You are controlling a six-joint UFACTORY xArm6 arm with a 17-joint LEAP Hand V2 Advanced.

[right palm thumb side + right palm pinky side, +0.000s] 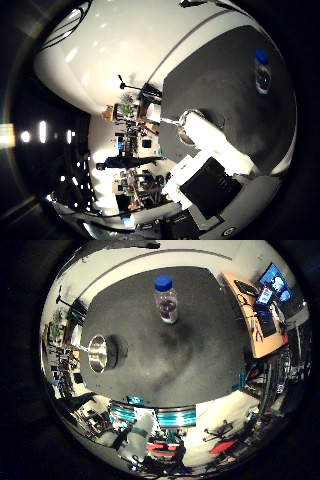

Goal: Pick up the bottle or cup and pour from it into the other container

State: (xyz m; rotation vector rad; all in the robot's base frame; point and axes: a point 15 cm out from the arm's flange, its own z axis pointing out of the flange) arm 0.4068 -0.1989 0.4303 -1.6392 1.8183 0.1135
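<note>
A clear plastic bottle (pixel 165 300) with a blue cap stands upright on the dark grey table (pixel 190 350), near its far side. A shiny metal cup (pixel 97 352) stands upright near the table's edge, well away from the bottle. In the right thumb side palm view the bottle (pixel 262 75) shows small on the same table. My hand (pixel 205 170) is high above the table, away from both objects. Its white and black fingers reach out fairly straight and hold nothing.
A wooden desk with monitors (pixel 262 300) stands beside the table. Shelves and equipment (pixel 65 335) crowd the floor past the cup's side. More gear and stands (pixel 160 430) lie beyond the near table edge.
</note>
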